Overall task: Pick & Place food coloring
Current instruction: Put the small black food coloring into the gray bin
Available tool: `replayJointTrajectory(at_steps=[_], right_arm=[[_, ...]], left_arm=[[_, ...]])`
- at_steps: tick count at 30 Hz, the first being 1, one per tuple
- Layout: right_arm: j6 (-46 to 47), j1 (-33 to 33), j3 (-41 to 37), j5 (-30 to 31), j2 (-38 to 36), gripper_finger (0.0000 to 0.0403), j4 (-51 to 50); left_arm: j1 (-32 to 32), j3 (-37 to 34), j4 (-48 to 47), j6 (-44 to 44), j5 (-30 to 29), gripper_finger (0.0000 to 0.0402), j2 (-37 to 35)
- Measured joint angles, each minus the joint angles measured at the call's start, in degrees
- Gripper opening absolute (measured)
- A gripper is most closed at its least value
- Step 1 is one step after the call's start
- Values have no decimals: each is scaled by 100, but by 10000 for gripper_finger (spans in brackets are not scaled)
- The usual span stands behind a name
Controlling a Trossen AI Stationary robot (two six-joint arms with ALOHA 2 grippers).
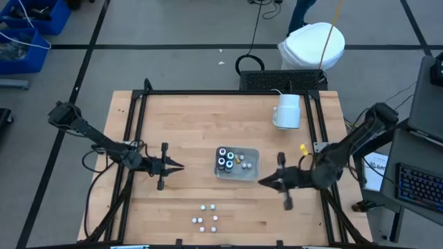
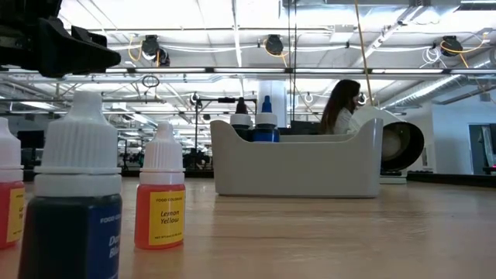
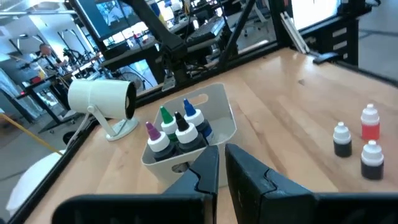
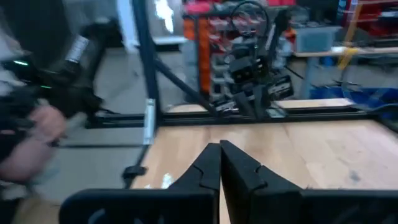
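Two dark robot arms reach in over the tabletop (image 1: 180, 117) from opposite sides, each held well above it and pointing toward the middle. The left arm extends from the left edge, its left pincer (image 1: 178, 165) aimed inward, the two fingers (image 3: 205, 171) nearly together with only a thin slit between them and nothing gripped. The right arm bends at its elbow beyond the right edge and runs back inward, its right pincer (image 1: 263, 182) pointing toward the left arm; its fingers (image 4: 208, 163) are pressed fully together, empty.
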Motion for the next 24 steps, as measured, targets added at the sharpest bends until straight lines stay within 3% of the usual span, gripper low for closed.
replayJointTrajectory(at_steps=[5, 9, 24], right_arm=[[-90, -15, -1763, -261, -828, 0, 1776], [-376, -15, -2560, -271, -1074, 0, 2659], [-1169, -11, -2784, -293, -1314, 0, 2691]], left_arm=[[0, 0, -31, 86, 0, 35, 0], [0, 0, 128, 417, 0, 35, 0], [4, 0, 271, 686, -2, 35, 0]])
